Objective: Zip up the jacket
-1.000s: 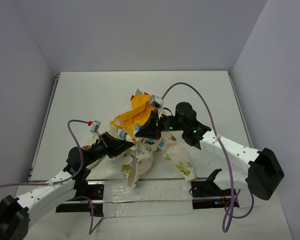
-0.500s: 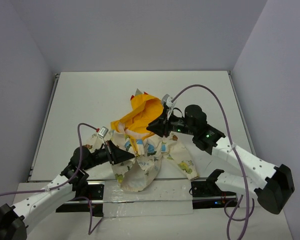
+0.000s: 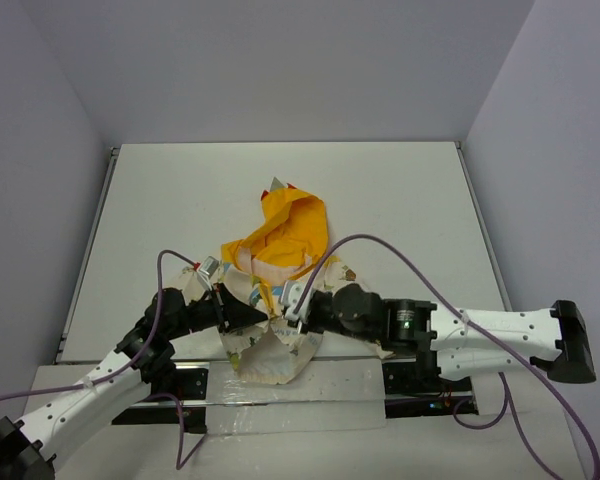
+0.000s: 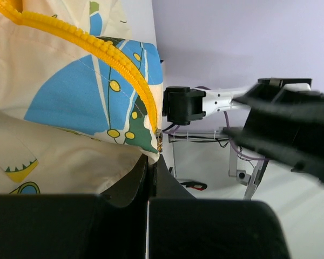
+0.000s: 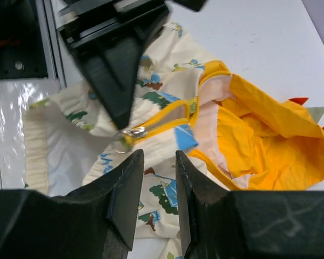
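L gripper (image 4: 150,162) clamps jacket (image 3: 285,225) (by zip (image 5: 162,125) end) | R gripper (image 5: 157,156) jaws apart

Jacket (image 3: 280,255) lies on the bench (image 3: 410,190) near its front edge, hood (image 3: 292,212) toward the back. My left gripper (image 3: 264,318) at its left hem; right gripper (image 3: 292,314) just right of it, zipper pull (image 5: 122,141) between.
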`<state>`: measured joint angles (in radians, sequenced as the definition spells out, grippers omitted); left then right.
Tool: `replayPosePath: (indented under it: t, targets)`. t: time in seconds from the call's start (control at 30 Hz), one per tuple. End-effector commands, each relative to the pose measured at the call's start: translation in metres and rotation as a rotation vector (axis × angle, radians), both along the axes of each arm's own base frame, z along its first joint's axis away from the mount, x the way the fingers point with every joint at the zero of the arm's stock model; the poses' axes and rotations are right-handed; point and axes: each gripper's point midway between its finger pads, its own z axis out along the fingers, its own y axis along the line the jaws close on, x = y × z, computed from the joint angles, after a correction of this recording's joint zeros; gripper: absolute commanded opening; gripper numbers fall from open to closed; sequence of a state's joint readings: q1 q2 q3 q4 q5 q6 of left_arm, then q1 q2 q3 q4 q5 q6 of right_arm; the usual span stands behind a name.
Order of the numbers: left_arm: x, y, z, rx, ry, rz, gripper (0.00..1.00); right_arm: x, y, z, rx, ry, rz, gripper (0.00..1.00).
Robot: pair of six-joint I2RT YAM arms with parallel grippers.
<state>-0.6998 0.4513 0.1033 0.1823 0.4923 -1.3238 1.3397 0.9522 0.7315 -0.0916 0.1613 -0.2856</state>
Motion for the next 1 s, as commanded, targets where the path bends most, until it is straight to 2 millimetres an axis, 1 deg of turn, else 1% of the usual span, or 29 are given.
replayPosePath:
  t: [0.0,0.07,0.13,0.27,0.37,0.53,0.63,0.73,0.83,0.97]
  targets:
    - [0.001,-0.003,0.018,-0.025,0.0,-0.004,0.0,0.006,0.002,-0.007,-0.066,-0.178,-0.075,0.39]
    - [0.001,-0.003,0.019,-0.03,0.003,-0.003,0.0,-0.002,0.005,-0.016,-0.097,-0.192,-0.054,0.39]
    - [0.002,-0.003,0.02,-0.034,-0.001,0.002,0.0,-0.008,0.013,-0.018,-0.085,-0.202,-0.036,0.4]
    - [0.003,-0.004,0.021,-0.037,-0.008,0.003,0.0,-0.008,0.017,-0.026,-0.109,-0.237,-0.022,0.4]
    - [0.002,-0.004,0.019,-0.033,0.001,-0.005,0.0,-0.008,0.022,-0.037,-0.147,-0.25,-0.01,0.4]
    - [0.002,-0.003,0.019,-0.03,-0.003,-0.005,0.0,-0.016,0.031,-0.048,-0.178,-0.241,0.042,0.4]
    - [0.002,-0.002,0.022,-0.037,-0.011,0.002,0.0,-0.016,0.032,-0.049,-0.188,-0.243,0.043,0.4]
    - [0.001,-0.002,0.02,-0.033,-0.009,0.003,0.0,-0.017,0.032,-0.048,-0.19,-0.242,0.047,0.41]
    - [0.001,-0.002,0.02,-0.031,-0.01,0.002,0.0,-0.02,0.033,-0.052,-0.206,-0.245,0.057,0.41]
    - [0.002,-0.003,0.022,-0.035,-0.02,-0.003,0.0,-0.017,0.035,-0.052,-0.213,-0.264,0.038,0.42]
